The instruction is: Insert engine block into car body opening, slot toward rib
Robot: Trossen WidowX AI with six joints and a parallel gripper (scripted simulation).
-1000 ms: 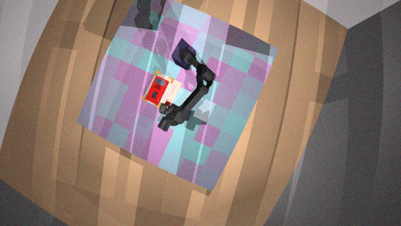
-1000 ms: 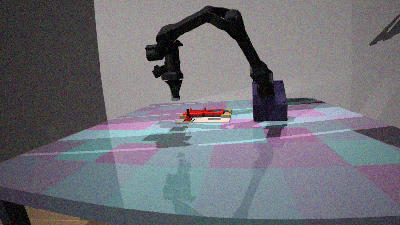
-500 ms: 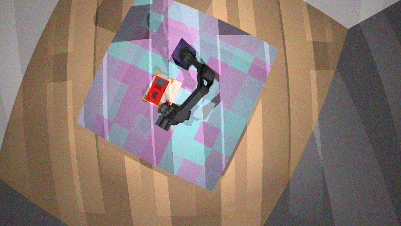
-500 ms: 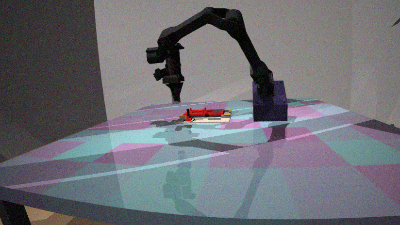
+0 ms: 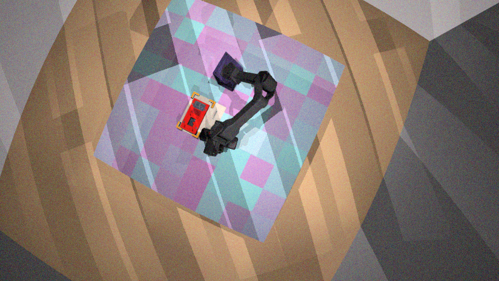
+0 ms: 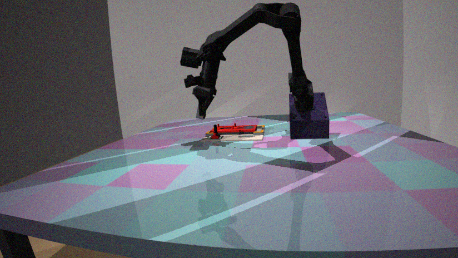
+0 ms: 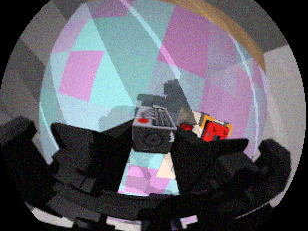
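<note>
My gripper [image 6: 201, 112] [image 7: 152, 123] is shut on the grey engine block [image 7: 154, 138], which has a red dot and slots on its upper side. The fingertips are above the table, to the left of the car body in the exterior view. The red car body [image 5: 201, 118] [image 6: 235, 130] [image 7: 214, 129] lies flat between orange corner brackets. Dark recesses show in its top; I cannot tell the rib apart. The arm hides the block in the top view.
A white plate [image 5: 218, 111] [image 6: 248, 138] adjoins the car body. A small red piece [image 6: 215, 137] [image 7: 186, 127] with a black upright post stands at the plate's end, near the gripper. The arm's dark purple base [image 5: 221, 72] [image 6: 309, 128] stands beyond the car body's other end.
</note>
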